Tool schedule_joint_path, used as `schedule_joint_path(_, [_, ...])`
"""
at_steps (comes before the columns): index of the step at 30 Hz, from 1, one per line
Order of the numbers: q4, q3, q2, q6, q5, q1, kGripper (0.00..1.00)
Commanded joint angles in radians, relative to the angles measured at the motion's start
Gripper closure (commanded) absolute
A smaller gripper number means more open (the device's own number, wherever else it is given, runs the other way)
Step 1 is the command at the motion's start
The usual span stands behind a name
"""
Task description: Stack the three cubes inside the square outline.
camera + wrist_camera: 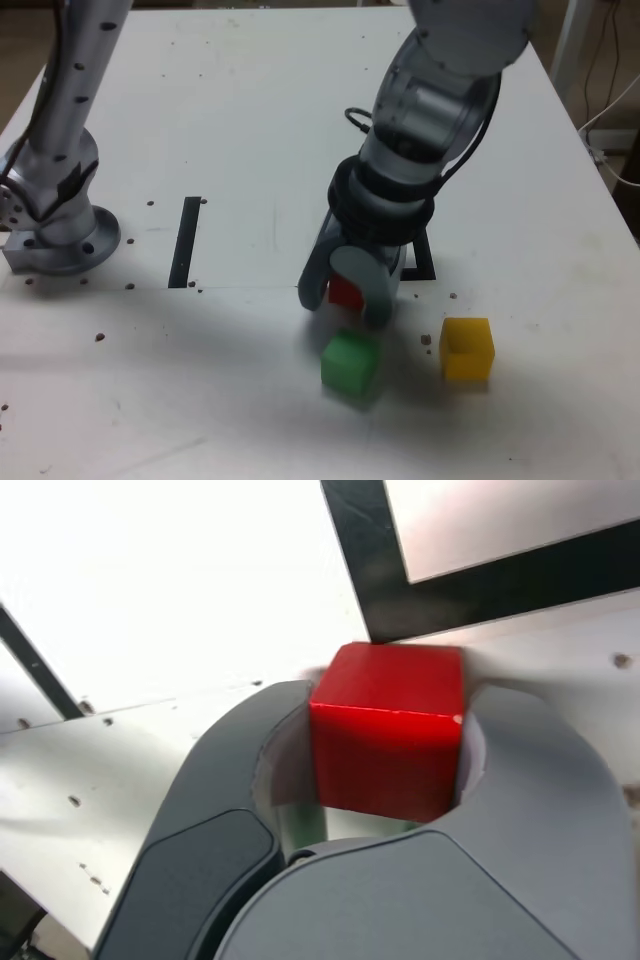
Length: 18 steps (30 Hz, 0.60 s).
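Observation:
My gripper (345, 292) is shut on the red cube (343, 292), which sits low over the table just in front of the square outline (428, 268). In the wrist view the red cube (388, 730) is pressed between both grey jaws, with a corner of the black square outline (400, 590) just beyond it. The arm hides most of the outline in the exterior view. A green cube (349, 363) lies on the table just in front of the gripper. A yellow cube (466, 348) rests to the exterior view's right of the green one.
A straight black strip (186, 241) lies on the white table (240, 120) to the exterior view's left of the gripper. A second arm's grey base (60, 235) stands at the table's left edge. Small dark specks dot the surface.

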Motion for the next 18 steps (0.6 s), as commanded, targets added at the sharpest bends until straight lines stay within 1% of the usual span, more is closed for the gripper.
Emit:
schedule_joint_path(1, [0.041, -0.041, -0.007, 0.001, 0.004, 0.016, 0.79])
schedule_joint_path(3, [0.067, -0.063, -0.013, 0.003, 0.008, 0.038, 0.79])
schedule_joint_path(5, [0.075, -0.07, -0.018, 0.006, 0.008, 0.062, 0.79])
schedule_joint_path(18, [0.075, -0.123, -0.016, 0.04, -0.023, 0.215, 0.79])
